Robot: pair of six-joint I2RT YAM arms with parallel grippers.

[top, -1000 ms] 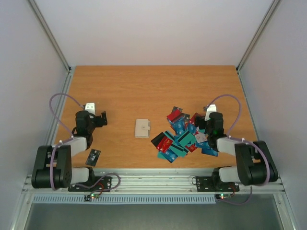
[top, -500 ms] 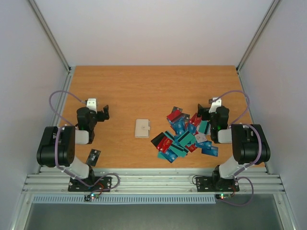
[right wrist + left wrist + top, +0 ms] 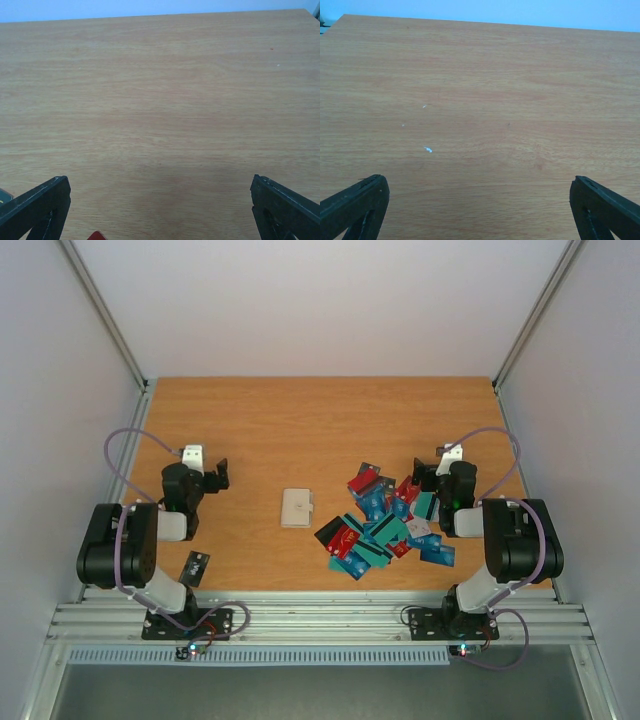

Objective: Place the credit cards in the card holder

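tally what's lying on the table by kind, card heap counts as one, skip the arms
cream-beige rectangular card holder: 1
heap of teal, blue, red and black plastic cards: 1
lone black card apart from it: 1
total: 3

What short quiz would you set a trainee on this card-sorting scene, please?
1. True or false: in the top view, the card holder lies left of the credit cards, apart from the pile.
2. Which arm's gripper is nearer the pile? A: left. B: right.
3. Fill in: the left gripper and the right gripper both stand ___, holding nothing.
Key: 1 true; 2 B; 3 open.
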